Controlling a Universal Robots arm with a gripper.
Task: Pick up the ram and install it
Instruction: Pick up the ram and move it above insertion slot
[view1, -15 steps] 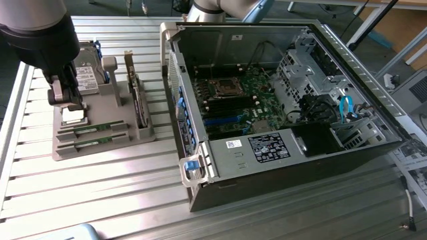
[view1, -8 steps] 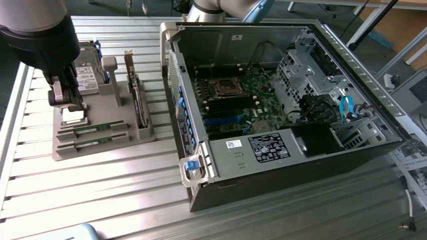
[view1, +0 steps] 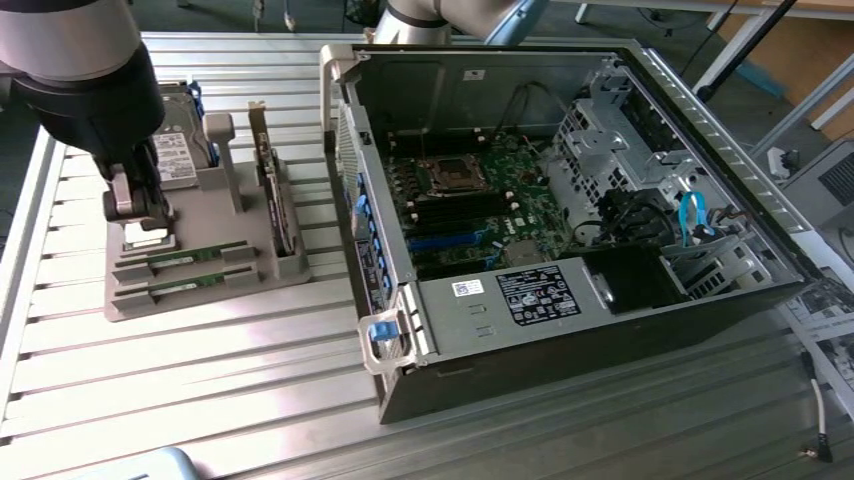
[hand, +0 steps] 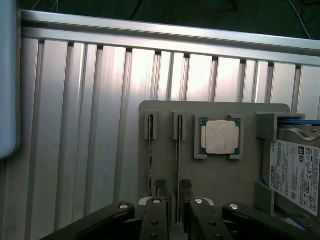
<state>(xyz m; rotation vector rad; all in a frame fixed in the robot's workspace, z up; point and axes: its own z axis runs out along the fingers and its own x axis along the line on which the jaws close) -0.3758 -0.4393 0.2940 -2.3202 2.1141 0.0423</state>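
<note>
Two rams, thin green sticks, stand on edge in slots of a grey holder tray (view1: 200, 305). One ram (view1: 187, 258) (hand: 178, 165) lies next to the square silver processor (hand: 220, 137); the other ram (view1: 187, 290) (hand: 150, 160) is one slot further out. My gripper (view1: 138, 212) (hand: 178, 222) hangs above the tray at the exterior view's left. It is open, and its fingers (hand: 156, 220) straddle the line of the ram nearest the processor without touching it.
On the same tray stand a hard drive (view1: 174, 150) (hand: 295, 175) and a tall dark expansion card (view1: 274, 200). An open computer case (view1: 400, 330) with its motherboard (view1: 481, 200) lies at the exterior view's right on the ribbed metal table (view1: 200, 400).
</note>
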